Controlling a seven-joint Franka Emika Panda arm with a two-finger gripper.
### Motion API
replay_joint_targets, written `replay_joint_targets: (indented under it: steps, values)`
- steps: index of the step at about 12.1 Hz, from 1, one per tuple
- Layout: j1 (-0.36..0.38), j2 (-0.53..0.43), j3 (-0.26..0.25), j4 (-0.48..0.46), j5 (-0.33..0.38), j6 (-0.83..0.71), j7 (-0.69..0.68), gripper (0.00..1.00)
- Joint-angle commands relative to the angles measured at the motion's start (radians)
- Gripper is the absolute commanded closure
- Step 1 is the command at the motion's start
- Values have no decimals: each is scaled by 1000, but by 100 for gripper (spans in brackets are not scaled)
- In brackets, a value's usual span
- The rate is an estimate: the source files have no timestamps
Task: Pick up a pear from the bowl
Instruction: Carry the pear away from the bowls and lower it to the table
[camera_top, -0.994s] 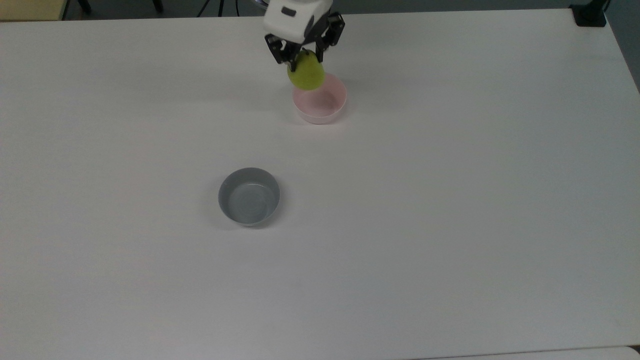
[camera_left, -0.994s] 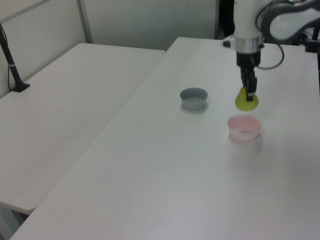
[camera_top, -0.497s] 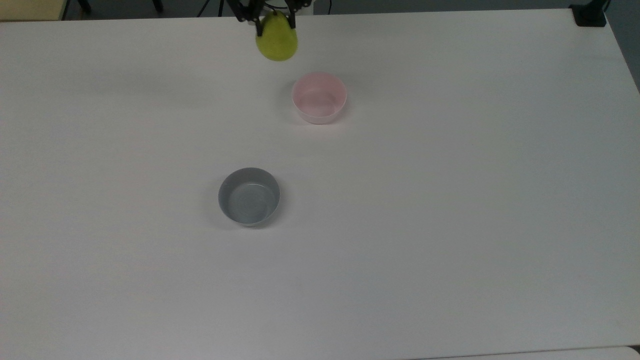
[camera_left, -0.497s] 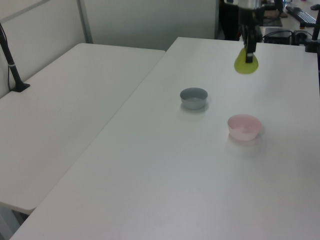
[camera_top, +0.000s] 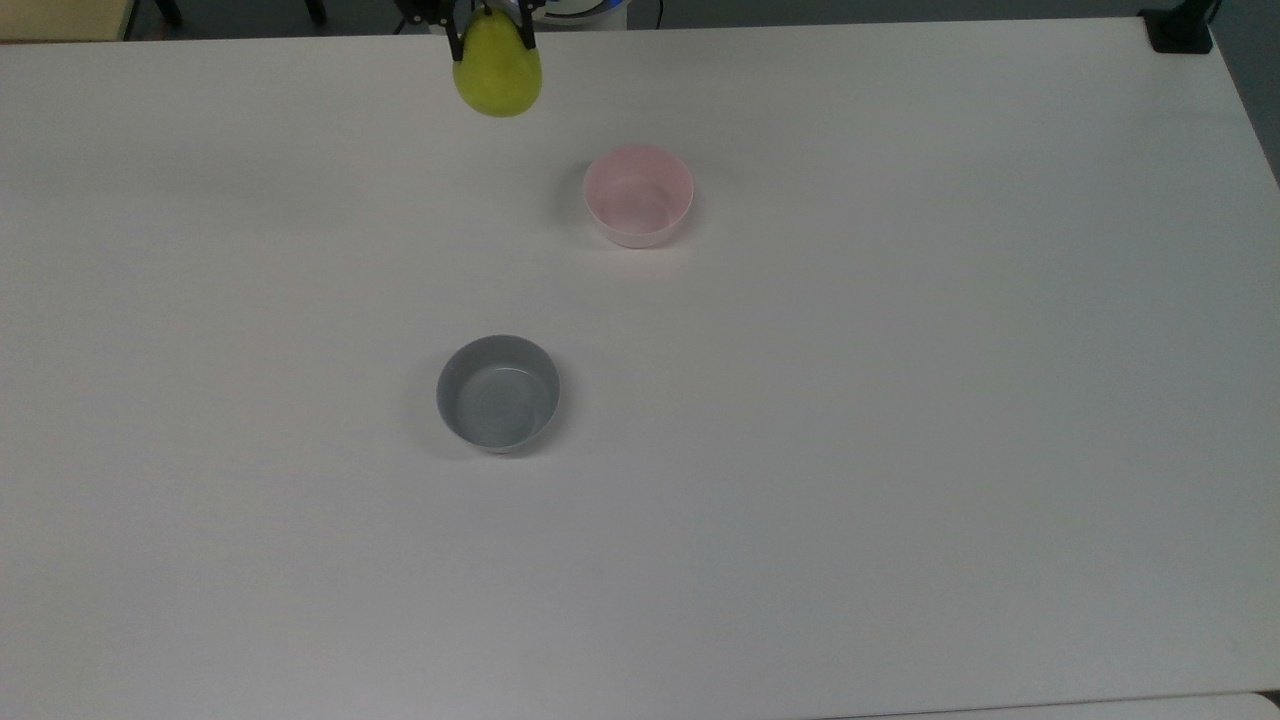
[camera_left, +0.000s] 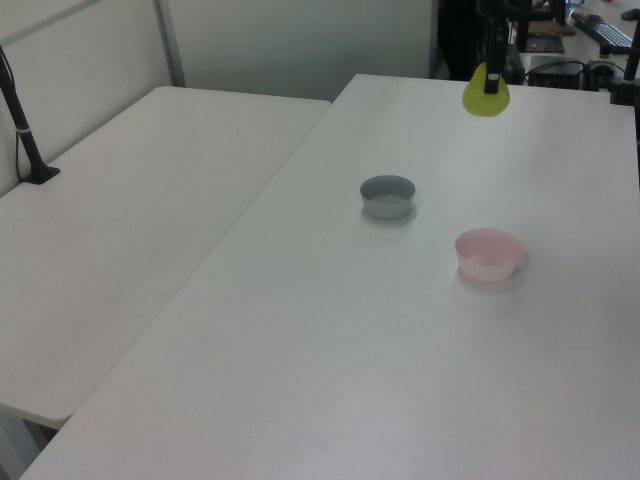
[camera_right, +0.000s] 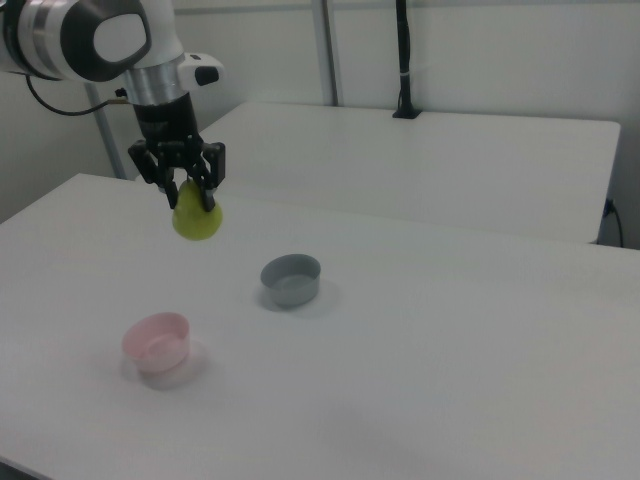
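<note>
Since half a second ago the black two-finger gripper (camera_top: 490, 18) and the smooth yellow-green pear (camera_top: 497, 72) clamped in it have slid toward the top view's left along the upper edge of the frame, farther from the small round pale pink bowl (camera_top: 638, 194), which sits unmoved and empty above the frame's centre. Hanging by its narrow top between the closed fingers, the pear sits directly beneath the gripper (camera_right: 183, 178) in the right view's upper left, well above the white table (camera_right: 430, 350). Near the middle of the top view stands the small round grey bowl (camera_top: 498, 392), well apart from the pink one.
</note>
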Motion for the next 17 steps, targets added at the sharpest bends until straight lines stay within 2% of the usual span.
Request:
replay_joint_targets:
  steps: [1,3,5,8,10,12,15,17]
  values:
    - [-14,49,-70,99,37,-31,-126,100]
    - [-43,66,-107,111,39,-26,-241,100]
    - [-94,101,-121,146,34,-26,-392,100]
    - [-99,178,-222,186,37,-3,-543,100]
    - [-102,239,-270,189,48,93,-551,100]
    - [-111,316,-302,189,91,159,-576,100]
    - [-151,430,-305,189,111,311,-582,100]
    - [-180,482,-305,189,141,360,-585,100]
